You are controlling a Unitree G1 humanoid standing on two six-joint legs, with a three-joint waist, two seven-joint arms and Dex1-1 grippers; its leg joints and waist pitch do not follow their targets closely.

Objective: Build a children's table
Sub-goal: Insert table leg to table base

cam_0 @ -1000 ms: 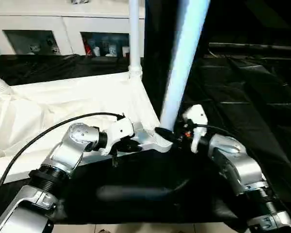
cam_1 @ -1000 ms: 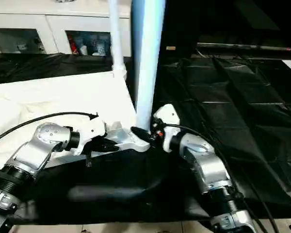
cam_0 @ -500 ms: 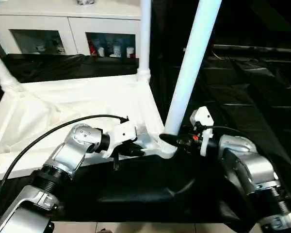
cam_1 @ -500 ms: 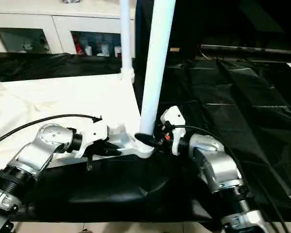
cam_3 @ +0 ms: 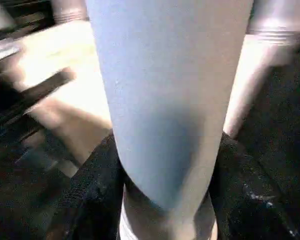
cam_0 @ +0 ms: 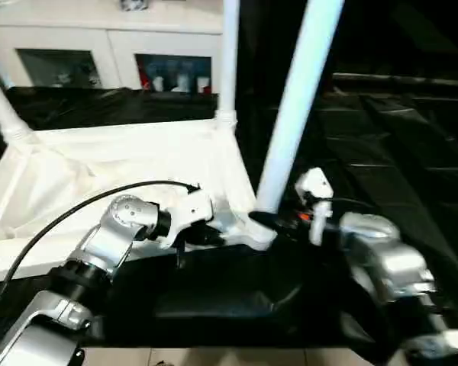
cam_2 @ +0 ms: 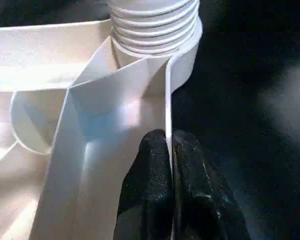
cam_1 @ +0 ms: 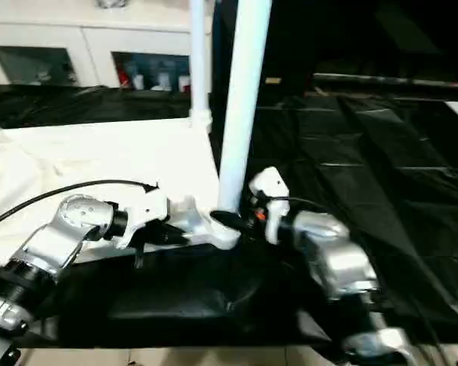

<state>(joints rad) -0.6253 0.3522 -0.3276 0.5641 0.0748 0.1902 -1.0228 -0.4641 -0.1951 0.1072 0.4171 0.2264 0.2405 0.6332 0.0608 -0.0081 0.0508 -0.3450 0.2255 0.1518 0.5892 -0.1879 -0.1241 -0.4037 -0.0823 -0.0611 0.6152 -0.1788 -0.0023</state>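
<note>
Left claw (cam_2: 170,150) pinches the tabletop (cam_0: 114,164) rim shut, just beside the corner socket (cam_2: 155,30). Right claw (cam_3: 165,200) hugs the leg (cam_0: 294,114) standing in that socket.

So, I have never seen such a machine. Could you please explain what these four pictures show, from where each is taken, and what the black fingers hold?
It is a humanoid robot with two silver arms, building a children's table. The two wide pictures come from cameras in its head, looking down. The other two come from cameras on its wrists.

The white tabletop lies upside down on a black sheet, with legs standing up from its corners. The left gripper is shut on the tabletop's thin rim. The right gripper clasps the nearest leg just above its corner socket. Behind stands a white cabinet.
</note>
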